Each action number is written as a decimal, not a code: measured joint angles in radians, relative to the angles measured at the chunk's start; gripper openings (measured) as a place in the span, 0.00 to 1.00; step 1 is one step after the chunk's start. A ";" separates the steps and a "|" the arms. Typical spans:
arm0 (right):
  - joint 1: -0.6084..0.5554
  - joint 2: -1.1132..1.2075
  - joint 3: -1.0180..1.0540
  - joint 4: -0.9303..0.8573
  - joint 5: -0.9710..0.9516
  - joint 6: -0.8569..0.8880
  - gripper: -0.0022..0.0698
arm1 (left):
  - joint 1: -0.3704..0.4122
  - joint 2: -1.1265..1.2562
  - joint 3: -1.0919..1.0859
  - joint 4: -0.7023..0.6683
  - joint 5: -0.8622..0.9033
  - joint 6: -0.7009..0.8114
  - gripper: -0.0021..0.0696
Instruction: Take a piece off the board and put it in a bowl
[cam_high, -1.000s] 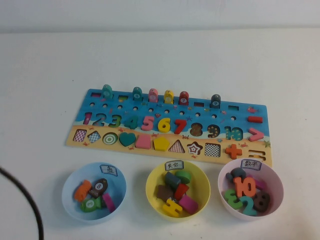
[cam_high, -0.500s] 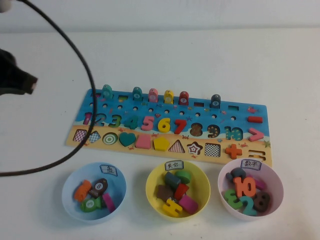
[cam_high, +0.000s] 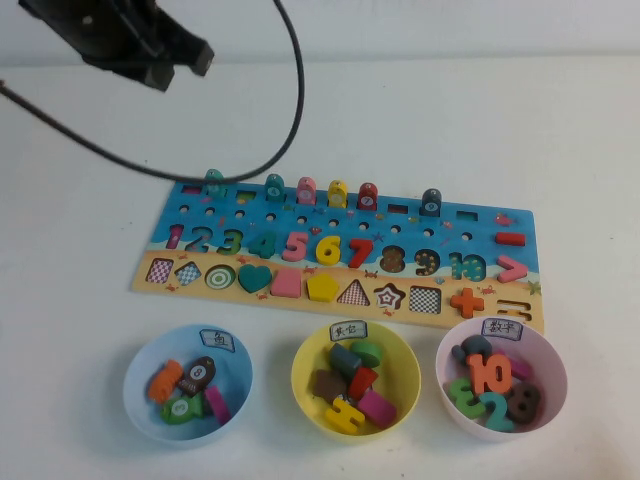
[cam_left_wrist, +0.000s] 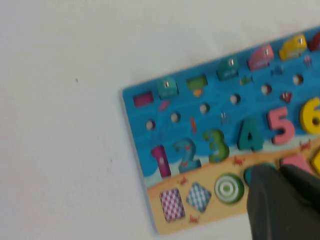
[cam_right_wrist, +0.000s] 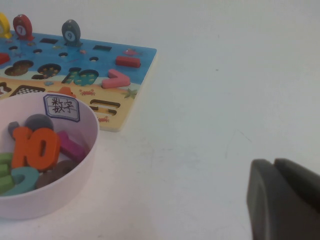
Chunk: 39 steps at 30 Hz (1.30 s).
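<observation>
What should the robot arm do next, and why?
Probably lower the left gripper toward the teal fish piece, which stands on the board's far left; the gripper hangs high behind it. The right gripper rests beside the pink bowl.

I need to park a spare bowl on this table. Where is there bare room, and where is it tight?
Bare table lies beyond the board, under the left hand, and beside its two ends. Right of the pink bowl, the right hand sits. The gaps between the blue bowl, the yellow bowl and the board are tight.

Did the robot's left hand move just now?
Yes. The left hand swung in from the table's left edge, now high beyond the board, near its left end.
</observation>
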<state>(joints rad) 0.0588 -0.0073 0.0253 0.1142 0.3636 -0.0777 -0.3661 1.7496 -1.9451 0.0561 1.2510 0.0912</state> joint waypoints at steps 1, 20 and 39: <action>0.000 0.000 0.000 0.000 0.000 0.000 0.01 | 0.000 0.023 -0.038 0.002 0.000 -0.002 0.02; 0.000 0.000 0.000 0.000 0.000 0.000 0.01 | 0.004 0.441 -0.218 0.153 -0.004 -0.055 0.08; 0.000 0.000 0.000 0.000 0.000 0.000 0.01 | 0.070 0.534 -0.222 0.023 -0.151 -0.065 0.68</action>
<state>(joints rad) 0.0588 -0.0073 0.0253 0.1142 0.3636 -0.0777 -0.2959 2.2834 -2.1676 0.0791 1.0998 0.0260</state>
